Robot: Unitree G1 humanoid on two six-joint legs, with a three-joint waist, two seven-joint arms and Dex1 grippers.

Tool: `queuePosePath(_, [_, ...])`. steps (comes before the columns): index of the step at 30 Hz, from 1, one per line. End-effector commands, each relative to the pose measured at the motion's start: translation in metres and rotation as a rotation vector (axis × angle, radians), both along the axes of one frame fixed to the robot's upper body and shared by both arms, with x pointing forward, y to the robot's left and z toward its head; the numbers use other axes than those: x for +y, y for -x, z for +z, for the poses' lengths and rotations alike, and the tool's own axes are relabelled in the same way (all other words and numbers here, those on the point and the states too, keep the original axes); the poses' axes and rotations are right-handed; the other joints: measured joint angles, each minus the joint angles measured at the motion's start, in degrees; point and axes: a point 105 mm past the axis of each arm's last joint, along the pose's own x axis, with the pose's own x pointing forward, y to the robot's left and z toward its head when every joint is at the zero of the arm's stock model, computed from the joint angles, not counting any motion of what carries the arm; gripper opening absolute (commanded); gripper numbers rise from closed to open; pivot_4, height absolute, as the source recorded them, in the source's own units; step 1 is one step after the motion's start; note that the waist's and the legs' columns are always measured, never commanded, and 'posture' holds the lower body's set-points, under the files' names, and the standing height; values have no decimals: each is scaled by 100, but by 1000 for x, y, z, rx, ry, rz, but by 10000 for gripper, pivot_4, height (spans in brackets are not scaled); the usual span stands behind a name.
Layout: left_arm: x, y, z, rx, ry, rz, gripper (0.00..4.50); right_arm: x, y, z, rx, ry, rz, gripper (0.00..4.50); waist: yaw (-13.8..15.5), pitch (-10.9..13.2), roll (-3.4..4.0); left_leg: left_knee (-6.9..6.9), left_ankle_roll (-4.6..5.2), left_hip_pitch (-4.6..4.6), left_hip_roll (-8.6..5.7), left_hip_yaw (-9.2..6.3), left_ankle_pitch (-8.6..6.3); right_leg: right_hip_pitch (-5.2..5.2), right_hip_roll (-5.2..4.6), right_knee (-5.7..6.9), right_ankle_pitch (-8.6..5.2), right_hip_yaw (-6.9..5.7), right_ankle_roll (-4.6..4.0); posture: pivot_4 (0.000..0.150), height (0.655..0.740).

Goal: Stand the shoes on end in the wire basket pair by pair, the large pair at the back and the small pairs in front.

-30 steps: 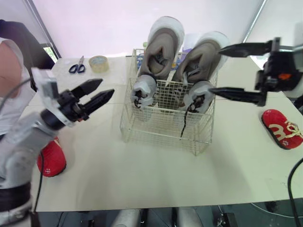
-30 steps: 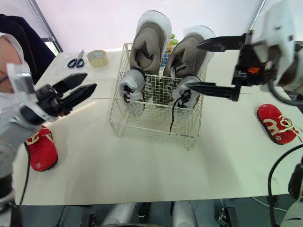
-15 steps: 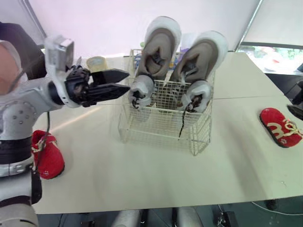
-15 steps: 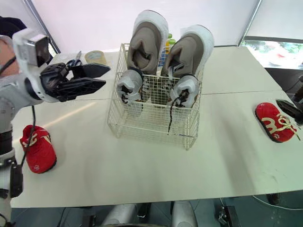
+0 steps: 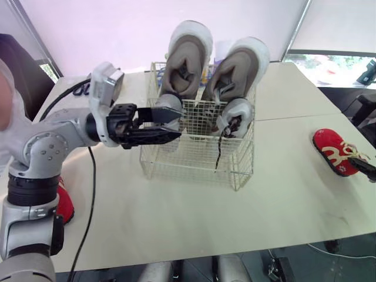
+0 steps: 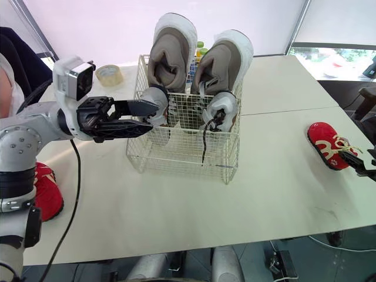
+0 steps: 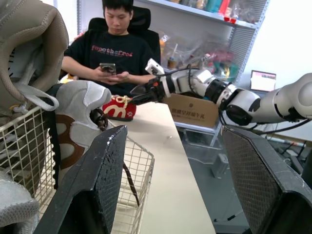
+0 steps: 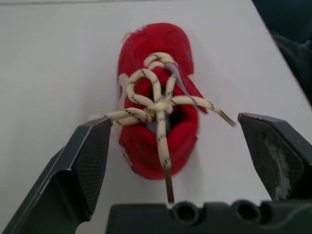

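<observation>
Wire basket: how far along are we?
Done: large tan pair stands at the back of the wire basket, grey pair in front. In hand: open right gripper frames one red shoe, not gripped. Left: that shoe and the other red shoe.

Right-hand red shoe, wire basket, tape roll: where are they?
right-hand red shoe [image 6: 326, 147], right eye view, red upper.
wire basket [image 6: 176, 151], right eye view, front wall.
tape roll [image 6: 109, 79], right eye view, outer side.

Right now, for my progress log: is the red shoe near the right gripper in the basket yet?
Out: the red shoe lies on the table, apart from the wire basket.
</observation>
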Motion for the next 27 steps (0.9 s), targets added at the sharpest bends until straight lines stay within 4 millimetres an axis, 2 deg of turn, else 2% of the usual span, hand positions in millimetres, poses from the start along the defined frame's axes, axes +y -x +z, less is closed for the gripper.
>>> queuePosePath(1, [1, 4, 6, -42, 10, 18, 31591, 0, -7, -3, -8, -12, 3, 45000, 12, 0, 1, 0, 0, 0, 0, 0, 0, 0, 0, 0, 0, 0, 0, 1500, 7400])
queuePosePath(4, [0, 5, 6, -52, 10, 32, 31591, -3, -13, -18, 36, 23, -33, 45000, 14, 0, 1, 1, -1, 0, -1, -1, 0, 1, 0, 1, 0, -1, 0, 1500, 7400])
queuePosePath(8, [-1, 6, 5, -60, 9, 44, 31591, -4, -16, -27, 56, 35, -49, 45000, 7, 0, 1, 1, -3, 0, -1, -1, 1, 1, 2, 1, 2, 0, 4, 1500, 7400])
queuePosePath(9, [-1, 5, 5, -62, 9, 49, 32322, -4, -17, -28, 51, 28, -52, 39550, 7, 0, 3, 1, -4, 0, -1, -1, 1, 0, 2, 1, 6, 0, 10, 1500, 7400])
queuePosePath(11, [-1, 5, 4, -64, 9, 54, 32322, -2, -20, -26, 29, 12, -45, 32287, 6, 0, 4, 1, -5, 0, -1, -1, 2, 0, 3, 2, 9, 0, 16, 1500, 7400])
queuePosePath(12, [-1, 5, 3, -64, 10, 55, 32322, -1, -21, -24, 17, 8, -36, 25916, 6, 0, 3, 1, -5, 1, -1, -1, 2, 0, 3, 2, 9, 0, 16, 1500, 7400])
queuePosePath(13, [-1, 4, 4, -61, 13, 56, 32322, 1, -22, -20, -2, 4, -25, 21973, 6, 0, 3, 1, -6, 0, -1, -1, 3, 0, 4, 2, 9, 0, 16, 1500, 7400])
queuePosePath(14, [-1, 4, 4, -58, 18, 58, 32322, 3, -24, -16, -23, -1, -16, 18528, 5, 0, 3, 2, -5, 1, 0, -2, 3, 1, 5, 2, 9, 0, 16, 1500, 7400])
queuePosePath(16, [0, 2, 5, -50, 28, 60, 32322, 4, -25, -5, -62, 4, -11, 16830, 2, 1, 5, 2, -5, 1, -1, -2, 3, 1, 5, 1, 9, 1, 16, 1500, 7400])
queuePosePath(20, [3, -5, 10, -46, 59, 80, 32322, 9, -26, 28, -160, 76, 32, 16477, 7, 2, 14, 0, -6, 1, 0, -3, 3, -2, 5, 3, 9, 1, 17, 1500, 7400])
queuePosePath(22, [6, -10, 18, -34, 98, 100, 32322, 20, -25, 61, -261, 155, 74, 16445, 12, 4, 16, 0, -6, 1, 0, -4, 3, -4, 5, 6, 10, 0, 18, 1500, 7400])
queuePosePath(24, [10, -17, 26, -31, 131, 126, 32322, 41, -25, 101, -377, 280, 128, 16445, 11, 7, 24, 0, -6, 0, 0, -4, 3, -5, 5, 8, 10, 0, 19, 1500, 7400])
queuePosePath(27, [14, -26, 35, -15, 165, 164, 32322, 77, -19, 149, -533, 403, 212, 16445, 5, 8, 28, 1, -6, -1, 0, -4, 3, -9, 5, 13, 10, 1, 19, 1500, 7400])
